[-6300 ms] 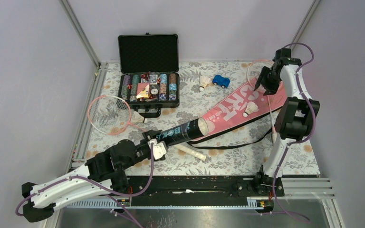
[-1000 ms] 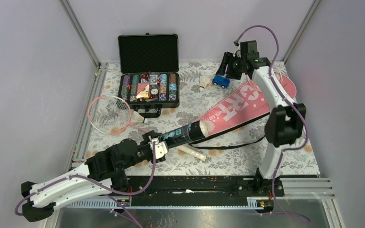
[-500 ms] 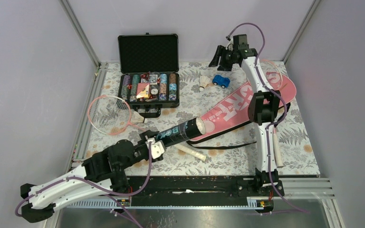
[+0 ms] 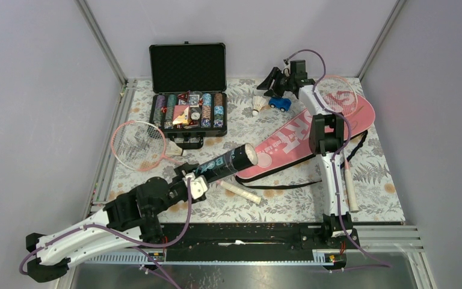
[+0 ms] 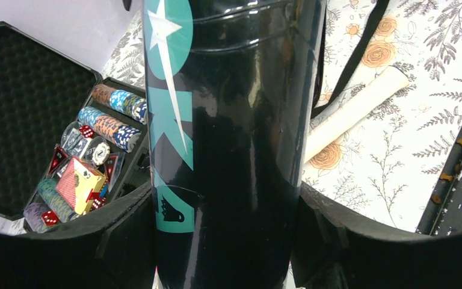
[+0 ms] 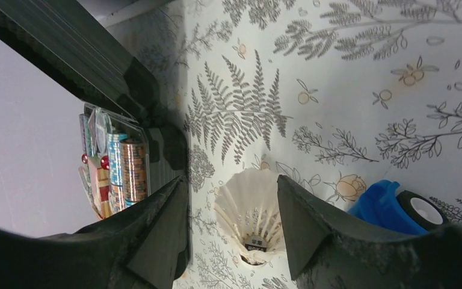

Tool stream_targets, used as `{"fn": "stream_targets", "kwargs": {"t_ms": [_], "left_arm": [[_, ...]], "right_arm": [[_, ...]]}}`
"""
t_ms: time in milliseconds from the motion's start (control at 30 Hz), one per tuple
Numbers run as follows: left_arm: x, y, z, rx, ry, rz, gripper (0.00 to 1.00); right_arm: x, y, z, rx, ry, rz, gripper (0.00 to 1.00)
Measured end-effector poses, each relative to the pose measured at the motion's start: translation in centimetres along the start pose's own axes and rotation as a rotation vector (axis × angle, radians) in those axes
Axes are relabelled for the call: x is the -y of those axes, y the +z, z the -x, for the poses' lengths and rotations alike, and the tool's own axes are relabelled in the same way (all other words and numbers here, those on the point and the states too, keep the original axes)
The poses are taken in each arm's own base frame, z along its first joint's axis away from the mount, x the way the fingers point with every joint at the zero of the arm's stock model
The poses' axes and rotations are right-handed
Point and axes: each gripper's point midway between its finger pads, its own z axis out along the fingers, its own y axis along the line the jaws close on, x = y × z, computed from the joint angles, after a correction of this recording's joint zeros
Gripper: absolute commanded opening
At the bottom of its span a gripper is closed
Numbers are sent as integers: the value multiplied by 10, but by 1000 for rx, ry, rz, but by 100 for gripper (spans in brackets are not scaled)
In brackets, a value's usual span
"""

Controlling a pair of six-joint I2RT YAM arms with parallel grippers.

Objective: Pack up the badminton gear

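My left gripper (image 4: 194,183) is shut on the black tube with teal print (image 4: 225,165), holding its lower end with the open mouth raised toward the pink SPORT cover (image 4: 301,129). The tube (image 5: 234,120) fills the left wrist view between the fingers (image 5: 331,232). My right gripper (image 4: 271,81) is open at the far back. In the right wrist view (image 6: 230,183) its jaws straddle a white shuttlecock (image 6: 249,223), apart from it. That shuttlecock (image 4: 257,105) lies on the mat. One pink racket (image 4: 135,144) lies at the left, the other (image 4: 335,95) on the cover.
The open black poker chip case (image 4: 187,90) stands at the back left, close to the right gripper's left finger (image 6: 156,241). A blue toy car (image 4: 281,104) sits just right of the shuttlecock. A racket's white handle (image 4: 240,192) and the cover's black strap (image 4: 295,183) lie near the front.
My right arm swung from the right side over the cover to the far back, above the shuttlecock by the car. The shuttlecock that lay on the cover is gone. The tube's mouth shifted slightly.
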Motion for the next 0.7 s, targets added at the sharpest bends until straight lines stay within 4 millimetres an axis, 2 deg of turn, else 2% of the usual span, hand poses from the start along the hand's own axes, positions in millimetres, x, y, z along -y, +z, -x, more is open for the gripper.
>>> {"fn": "stream_targets", "kwargs": {"t_ms": [100, 300, 433, 600, 667, 700], "left_arm": [[-3, 0, 1, 1, 1, 15, 39], [-3, 3, -5, -20, 12, 24, 39], [0, 7, -10, -48, 28, 12, 39], [2, 9, -13, -63, 32, 5, 39], [2, 9, -13, -62, 32, 5, 39], [2, 9, -13, -62, 32, 5, 39]], "right_arm": [[7, 4, -9, -27, 29, 1, 62], [2, 1, -21, -83, -6, 46, 62], [5, -3, -35, -137, -26, 54, 58], [9, -11, -51, -194, -35, 48, 46], [9, -14, -53, -205, -43, 43, 37], [7, -16, -53, -207, -49, 42, 29]]}}
